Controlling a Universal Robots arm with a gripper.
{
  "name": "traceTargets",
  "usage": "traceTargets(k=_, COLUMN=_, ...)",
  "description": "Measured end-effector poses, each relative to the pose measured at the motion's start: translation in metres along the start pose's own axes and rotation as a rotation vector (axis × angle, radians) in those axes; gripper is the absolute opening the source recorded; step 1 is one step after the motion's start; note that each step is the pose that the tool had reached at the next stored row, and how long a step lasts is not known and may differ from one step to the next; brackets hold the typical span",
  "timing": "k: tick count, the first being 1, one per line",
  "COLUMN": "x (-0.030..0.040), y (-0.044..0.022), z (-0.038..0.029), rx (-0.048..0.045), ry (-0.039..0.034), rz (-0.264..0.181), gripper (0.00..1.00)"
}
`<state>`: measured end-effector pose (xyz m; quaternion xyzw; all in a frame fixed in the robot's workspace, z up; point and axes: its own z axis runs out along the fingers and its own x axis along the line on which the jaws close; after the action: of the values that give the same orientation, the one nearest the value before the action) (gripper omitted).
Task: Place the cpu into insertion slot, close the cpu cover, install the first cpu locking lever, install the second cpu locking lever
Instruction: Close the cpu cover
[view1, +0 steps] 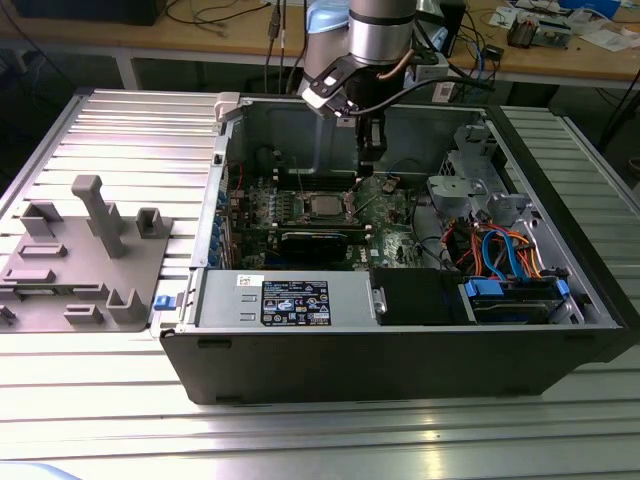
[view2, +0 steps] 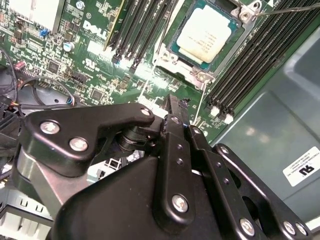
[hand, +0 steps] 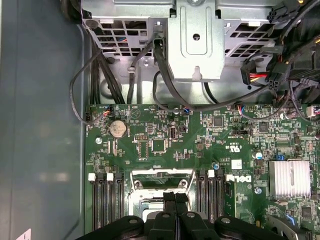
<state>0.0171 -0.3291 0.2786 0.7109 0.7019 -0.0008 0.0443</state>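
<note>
**Empty gripper poised beside a loaded socket**

The black two-finger gripper (view1: 367, 168), jaws pressed together on nothing, hangs over the green motherboard (hand: 200, 140). In the exterior view the small square silver-grey cpu (view1: 322, 207) lies at about eight o'clock from its tip. The cpu sits in the silvery-rimmed square insertion slot (view2: 172, 46), and the thin silvery frame-shaped cpu cover (view2: 175, 65) appears to lie down around it. A thin wire locking lever (view2: 285, 10) juts from a socket corner. My worry is that an off-line approach could slip off that springy wire, or scrape the long black memory slots (view2: 145, 30) flanking the socket. The open black computer case (view1: 400, 360) rests on a ribbed aluminium table (view1: 120, 400). A grey plastic fixture (view1: 90, 250) stands at its nine o'clock and a cable-strewn wooden bench (view1: 200, 35) at twelve.
</note>
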Motion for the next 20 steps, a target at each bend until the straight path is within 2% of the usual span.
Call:
traceTargets(k=15, x=0.0002, y=0.0124, z=0.0008, rx=-0.0001, ry=-0.0073, rz=0.0, gripper=0.11)
traceTargets(k=20, x=0.0008, y=0.02, z=0.0012, rx=0.0005, ry=-0.0101, rz=-0.001, gripper=0.11)
